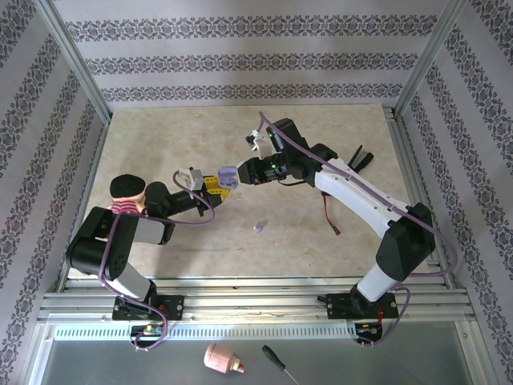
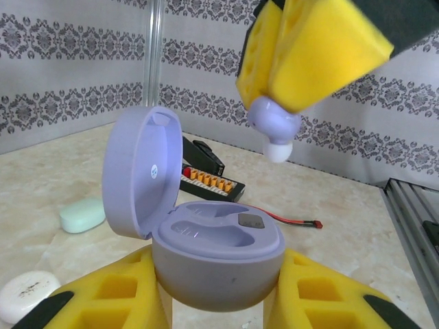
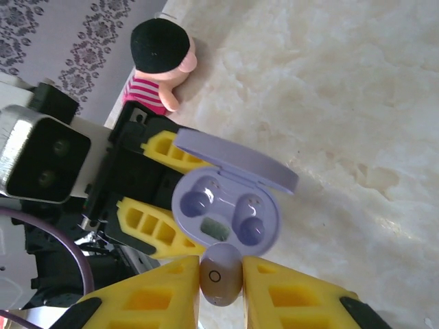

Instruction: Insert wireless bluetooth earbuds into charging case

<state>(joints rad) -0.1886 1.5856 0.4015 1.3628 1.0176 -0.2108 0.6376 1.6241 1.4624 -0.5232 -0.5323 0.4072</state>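
the right gripper [image 3: 221,269] pinched a lilac earbud [image 2: 274,129] tip-down just above the open charging case [image 2: 218,264] clamped in the left gripper [image 3: 158,194].

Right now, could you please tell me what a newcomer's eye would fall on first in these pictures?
The open lilac charging case stands out, clamped between the yellow left fingers, with both its sockets empty. Just above it, the right fingers pinch a lilac earbud, its white tip pointing down at the case. A second lilac earbud lies loose on the table, nearer the arm bases.
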